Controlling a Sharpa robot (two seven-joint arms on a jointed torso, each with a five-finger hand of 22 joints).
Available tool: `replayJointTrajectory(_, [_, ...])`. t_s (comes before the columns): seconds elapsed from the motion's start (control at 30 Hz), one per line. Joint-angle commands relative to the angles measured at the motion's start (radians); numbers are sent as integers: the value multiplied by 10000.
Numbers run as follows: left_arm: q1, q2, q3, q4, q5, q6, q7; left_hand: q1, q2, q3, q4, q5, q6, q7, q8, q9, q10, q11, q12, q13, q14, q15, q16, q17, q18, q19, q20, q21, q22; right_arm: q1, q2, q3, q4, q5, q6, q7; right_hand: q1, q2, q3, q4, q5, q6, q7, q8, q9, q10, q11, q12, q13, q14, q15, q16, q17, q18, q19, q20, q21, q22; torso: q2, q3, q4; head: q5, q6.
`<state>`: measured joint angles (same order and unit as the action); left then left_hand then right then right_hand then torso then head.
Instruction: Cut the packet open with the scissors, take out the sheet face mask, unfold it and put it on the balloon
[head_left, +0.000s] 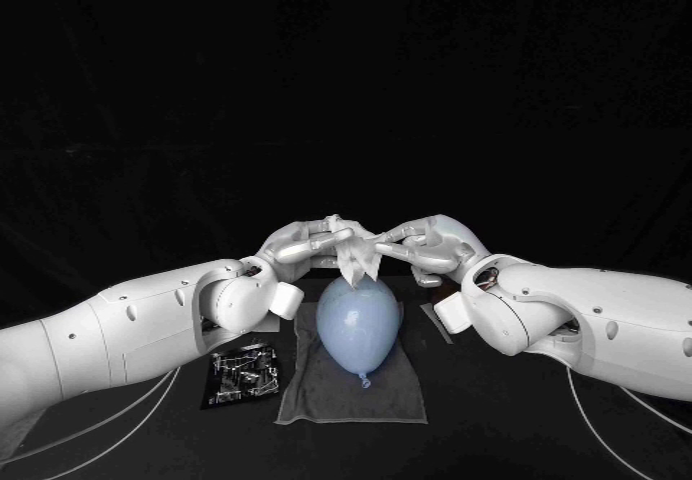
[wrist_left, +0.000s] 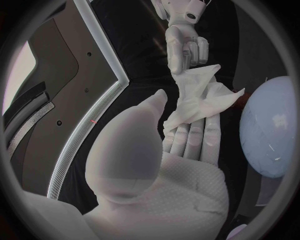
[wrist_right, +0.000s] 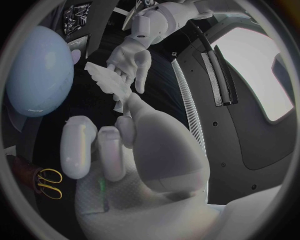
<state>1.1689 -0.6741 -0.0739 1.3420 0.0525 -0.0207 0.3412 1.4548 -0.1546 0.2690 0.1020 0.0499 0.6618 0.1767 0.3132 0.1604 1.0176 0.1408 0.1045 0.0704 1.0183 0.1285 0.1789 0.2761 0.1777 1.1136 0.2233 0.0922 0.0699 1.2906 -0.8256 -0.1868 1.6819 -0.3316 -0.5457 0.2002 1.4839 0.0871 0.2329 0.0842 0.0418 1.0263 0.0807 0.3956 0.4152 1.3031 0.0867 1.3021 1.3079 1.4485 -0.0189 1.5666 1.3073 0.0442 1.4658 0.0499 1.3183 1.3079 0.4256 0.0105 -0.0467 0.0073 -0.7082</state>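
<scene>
- The left hand (head_left: 300, 248) and the right hand (head_left: 421, 246) are meeting above the far end of the balloon (head_left: 358, 318). Each is pinching an edge of the sheet face mask (head_left: 353, 255), and gripping it from two sides is probably meant to let them pull the folds apart.
- The mask is hanging between them, thin, white and crumpled, not yet spread. Its pointed flaps are drooping to the balloon's top, though whether they are touching it I cannot tell.
- The balloon, pale blue, smooth and egg-shaped, is lying on a grey cloth (head_left: 353, 395), which is likely stopping it from rolling.
- The packet (head_left: 241, 375), black and patterned, is lying on the table (head_left: 476, 440) just beside the cloth, on the left arm's side.
- The scissors (wrist_right: 50, 182), with gold loop handles, are lying set aside on the right arm's side.
</scene>
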Motion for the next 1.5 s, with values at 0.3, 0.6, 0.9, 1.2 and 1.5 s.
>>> replayJointTrajectory(0.3, [7, 46, 14, 23, 113, -201, 364, 301, 154, 89, -1, -18, 278, 1, 226, 81, 382, -59, 35, -27, 280, -215, 221, 254, 89, 256, -137, 116, 18, 21, 91, 9, -262, -719, 582, -1482, -2632, -1334, 1973, -404, 43, -1256, 381, -249, 318, 720, -496, -846, -425, 1009, -158, -255, 2221, 397, -248, 81, -1978, 1412, 0, -1, 4, -18, -10])
replayJointTrajectory(0.6, [7, 49, 14, 33, 149, -80, 337, 350, 184, 140, 4, -18, 305, 8, 250, 90, 381, -73, -23, -46, 314, -236, 222, 290, 91, 317, -177, 138, 20, 23, 204, 6, -393, -747, 1026, -1867, -3404, -2425, 468, 433, 61, -2681, 966, -1392, -207, -103, 40, -1624, -1035, 672, 355, -619, 1737, 568, -730, 517, -3257, 1008, 1, -1, 12, -39, -11])
replayJointTrajectory(0.9, [7, 44, 14, 37, 153, -5, 246, 381, 176, 171, 11, -18, 313, -9, 263, 94, 340, -109, -106, -62, 318, -247, 200, 315, 88, 394, -216, 165, 21, 24, 293, 6, -486, -477, 934, -1779, -3221, -2334, 33, 814, 62, -2560, 987, -1463, -293, -139, 71, -1511, -987, 680, 395, -580, 1768, 606, -708, 637, -3239, 992, 9, 6, 5, -46, -7])
replayJointTrajectory(1.2, [7, 39, 14, 105, 164, 112, 186, 410, 175, 236, 53, -17, 325, -55, 288, 102, 398, -163, -207, -59, 528, -333, 258, 414, 89, 569, -306, 228, 25, 24, 521, 6, -833, 54, 251, -1501, -2249, -1476, 59, 955, 71, -1664, 755, -1180, -282, 333, -144, -918, -581, 946, 234, -276, 2165, 471, -344, 568, -2269, 1269, 6, 0, 10, -82, -4])
replayJointTrajectory(1.5, [6, 20, 14, 194, 171, 170, 184, 429, 183, 268, 65, -17, 335, -63, 299, 106, 436, -176, -229, -56, 576, -357, 263, 442, 89, 628, -339, 250, 26, 22, 720, 6, -1081, 329, 157, -1494, -1756, -1263, 107, 886, 65, -1099, 570, -1151, -400, 699, -327, -577, -315, 1091, 52, -119, 2390, 378, -130, 383, -1729, 1441, 7, -3, 9, -128, -6])
